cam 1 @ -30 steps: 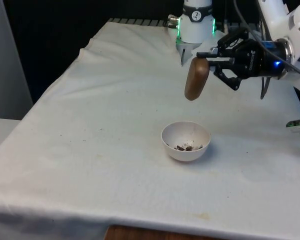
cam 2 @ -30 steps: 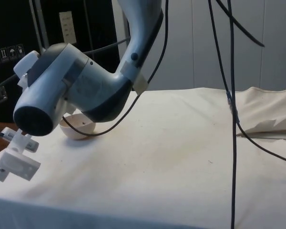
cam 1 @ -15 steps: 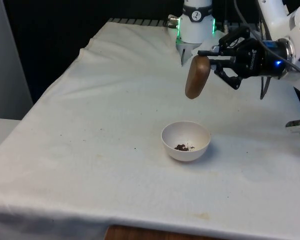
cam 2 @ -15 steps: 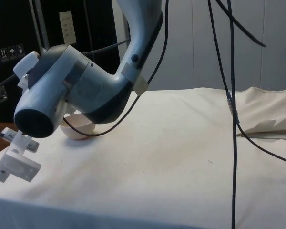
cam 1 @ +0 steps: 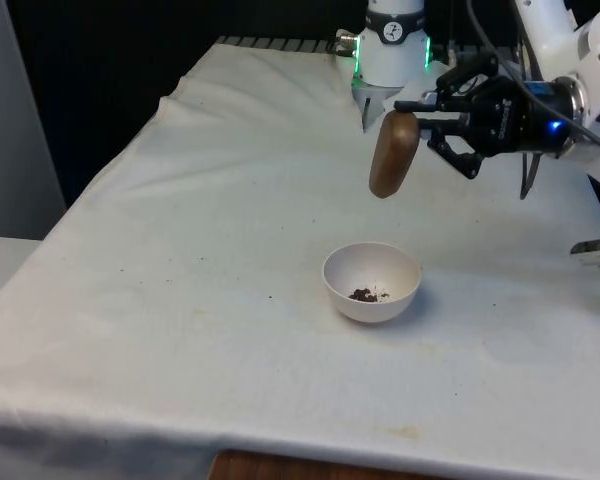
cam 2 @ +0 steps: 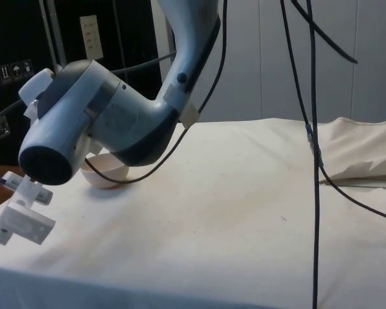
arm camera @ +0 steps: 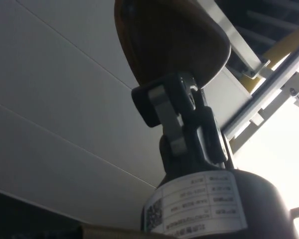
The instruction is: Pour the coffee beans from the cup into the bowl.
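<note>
The white bowl (cam 1: pixel 372 281) is holding a small dark heap of coffee beans (cam 1: pixel 368 294). The gripper (cam 1: pixel 427 125) is clenching the brown cup (cam 1: pixel 393 154) above it, long axis near vertical, mouth tipping downward.

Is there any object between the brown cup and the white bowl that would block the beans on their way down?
Nothing visible does. In the front view the pincer holds the cup tipped mouth-down in the air above the bowl, with only open space between them. Some beans already lie in the bowl.
</note>
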Motion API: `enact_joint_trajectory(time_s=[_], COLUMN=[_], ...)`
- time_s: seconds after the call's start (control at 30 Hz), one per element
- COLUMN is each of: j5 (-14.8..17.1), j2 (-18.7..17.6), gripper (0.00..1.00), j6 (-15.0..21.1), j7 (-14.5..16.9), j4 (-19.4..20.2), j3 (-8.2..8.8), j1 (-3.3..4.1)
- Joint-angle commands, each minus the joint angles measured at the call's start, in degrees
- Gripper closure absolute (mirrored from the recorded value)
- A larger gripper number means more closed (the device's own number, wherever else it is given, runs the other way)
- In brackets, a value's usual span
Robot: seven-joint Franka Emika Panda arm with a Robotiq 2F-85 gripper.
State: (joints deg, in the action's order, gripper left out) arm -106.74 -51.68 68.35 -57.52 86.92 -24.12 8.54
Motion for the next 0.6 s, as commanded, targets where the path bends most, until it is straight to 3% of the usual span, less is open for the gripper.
enact_joint_trajectory(time_s=[0.0,0.17,0.2,0.23,0.37,0.47,0.5,0.57], j5=[0.40,0.57,0.11,0.57,0.69,0.86,0.40,1.03], j2=[0.29,0.57,0.23,0.63,0.86,1.03,0.57,1.20], gripper=[0.99,0.99,0.99,0.99,0.99,0.99,0.99,0.99], j6=[0.46,0.57,0.00,0.57,0.57,0.52,0.06,0.40], j7=[-0.11,-0.63,-0.57,-0.69,-1.03,-1.32,-1.15,-1.60], j4=[0.11,0.17,0.00,0.23,0.23,0.34,0.00,0.46], j3=[-0.40,-0.97,-0.69,-1.09,-1.55,-1.83,-1.43,-2.01], j1=[-0.34,-0.97,-0.63,-1.03,-1.43,-1.60,-1.20,-1.66])
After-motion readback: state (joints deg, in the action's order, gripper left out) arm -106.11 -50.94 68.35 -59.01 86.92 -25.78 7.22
